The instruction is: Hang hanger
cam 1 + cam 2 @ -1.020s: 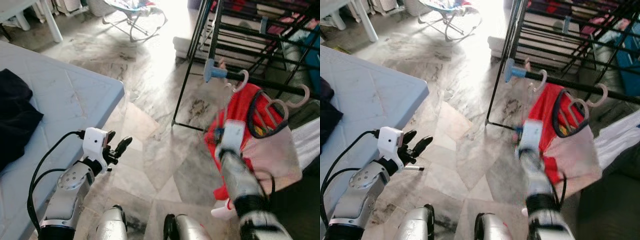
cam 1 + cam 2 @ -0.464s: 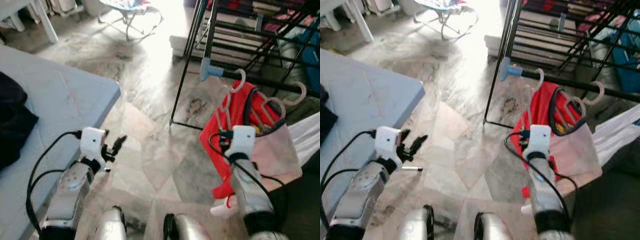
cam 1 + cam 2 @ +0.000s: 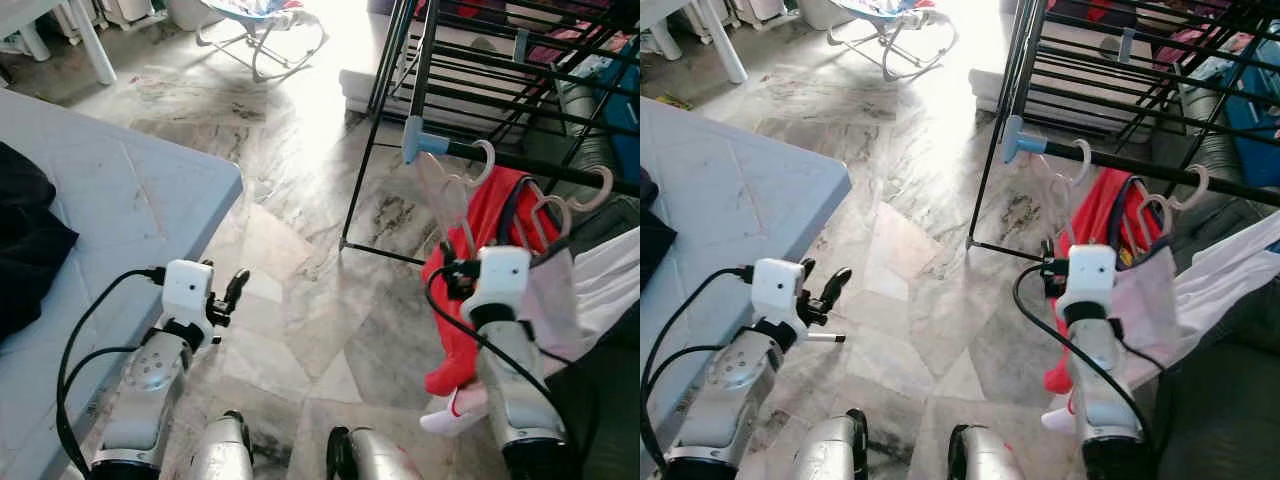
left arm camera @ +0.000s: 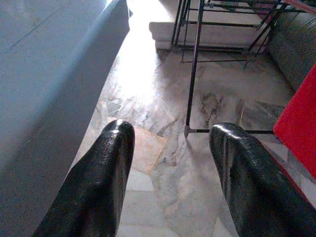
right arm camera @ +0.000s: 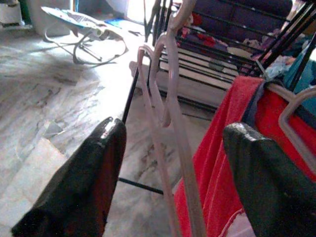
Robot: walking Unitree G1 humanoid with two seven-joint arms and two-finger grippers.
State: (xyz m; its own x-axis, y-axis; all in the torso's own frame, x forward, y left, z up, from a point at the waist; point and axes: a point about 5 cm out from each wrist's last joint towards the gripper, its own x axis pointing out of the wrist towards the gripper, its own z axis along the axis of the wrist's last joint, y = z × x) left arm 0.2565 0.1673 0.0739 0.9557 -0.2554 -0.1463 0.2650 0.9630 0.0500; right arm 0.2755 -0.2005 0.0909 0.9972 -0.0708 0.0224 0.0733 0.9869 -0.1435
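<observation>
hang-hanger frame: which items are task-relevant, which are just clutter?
Task-relevant:
- empty pale pink plastic hanger, hooked on the rail
- black metal drying rack rail
- right gripper, fingers open either side of that hanger

Clutter:
- red garment on the next hanger
- baby bouncer
- grey-blue table
- black cloth
- left gripper, open, idle

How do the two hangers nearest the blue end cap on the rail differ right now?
The empty pink hanger carries nothing, while the hanger with the red garment is loaded. The empty pink hanger sits nearer the blue end cap and stands between the open fingers of the right gripper; the hanger with the red garment hangs farther along. Both hook over the black rail.
</observation>
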